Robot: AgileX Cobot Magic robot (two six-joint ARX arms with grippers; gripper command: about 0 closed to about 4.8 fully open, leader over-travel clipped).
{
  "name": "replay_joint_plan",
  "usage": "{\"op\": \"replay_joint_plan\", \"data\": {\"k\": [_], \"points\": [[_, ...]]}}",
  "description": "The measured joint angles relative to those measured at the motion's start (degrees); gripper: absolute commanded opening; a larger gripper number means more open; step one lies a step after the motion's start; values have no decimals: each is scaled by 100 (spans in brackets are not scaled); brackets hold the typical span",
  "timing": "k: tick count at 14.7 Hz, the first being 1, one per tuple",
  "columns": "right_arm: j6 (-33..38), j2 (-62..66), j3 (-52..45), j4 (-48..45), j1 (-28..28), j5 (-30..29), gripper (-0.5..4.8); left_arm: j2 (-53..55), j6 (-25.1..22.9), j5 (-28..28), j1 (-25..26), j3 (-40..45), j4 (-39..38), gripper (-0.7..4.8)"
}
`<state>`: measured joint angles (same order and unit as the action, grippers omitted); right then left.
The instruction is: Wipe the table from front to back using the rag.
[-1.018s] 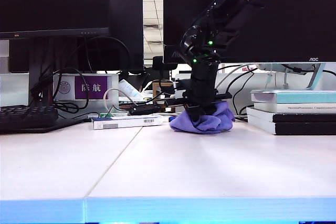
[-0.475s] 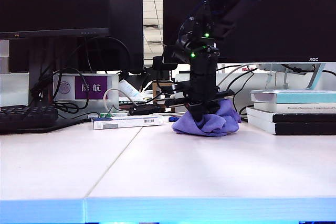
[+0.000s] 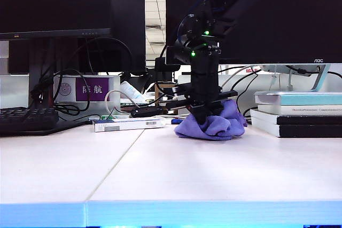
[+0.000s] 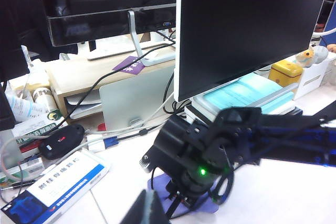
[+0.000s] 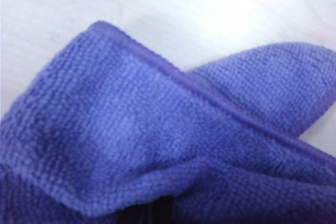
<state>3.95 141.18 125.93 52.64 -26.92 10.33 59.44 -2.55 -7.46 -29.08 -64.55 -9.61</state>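
Here, in the exterior view, the right gripper (image 3: 204, 115) points straight down near the table's (image 3: 224, 174) back edge, right of the seam line (image 3: 120, 158), its jaws closed on the rag (image 3: 212, 125), which lies bunched in rumpled folds on the surface beneath it. The stacked books (image 3: 299, 113) sit just beside the rag toward the right edge, apart from it. A white box with a barcode (image 3: 128, 124) lies left of the rag along the back edge, and a keyboard (image 3: 29, 118) rests by the back left corner under dark monitors (image 3: 56, 4). The light blue front edge (image 3: 171, 214) runs across the near side. The left gripper does not appear in this view. In the left wrist view, the right arm's black wrist (image 4: 202, 148) with a green light stands over a bit of purple rag (image 4: 160, 184) on the white table (image 4: 283, 192); a dark blurred shape at the frame's lower border may be part of the left gripper, and I cannot tell whether it is open or closed. A monitor (image 4: 247, 24), a blue-and-white box (image 4: 55, 184) and a black mouse (image 4: 63, 140) also show. In the right wrist view, fuzzy rag (image 5: 157, 145) fills most of the frame, a hemmed fold crossing it, with bare table (image 5: 184, 9) beyond; the fingers are hidden.
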Motion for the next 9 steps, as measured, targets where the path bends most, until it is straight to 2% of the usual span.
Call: {"op": "replay_joint_plan", "data": {"k": [5,9], "points": [[-2,-835,-1878,-1740,-28,85,-6,-9,92,-2,0,-2,-7,-5],[101,-1989,-4048,-3257,-26,-155,-6,-9,96,-2,0,0,-46,-5]]}}
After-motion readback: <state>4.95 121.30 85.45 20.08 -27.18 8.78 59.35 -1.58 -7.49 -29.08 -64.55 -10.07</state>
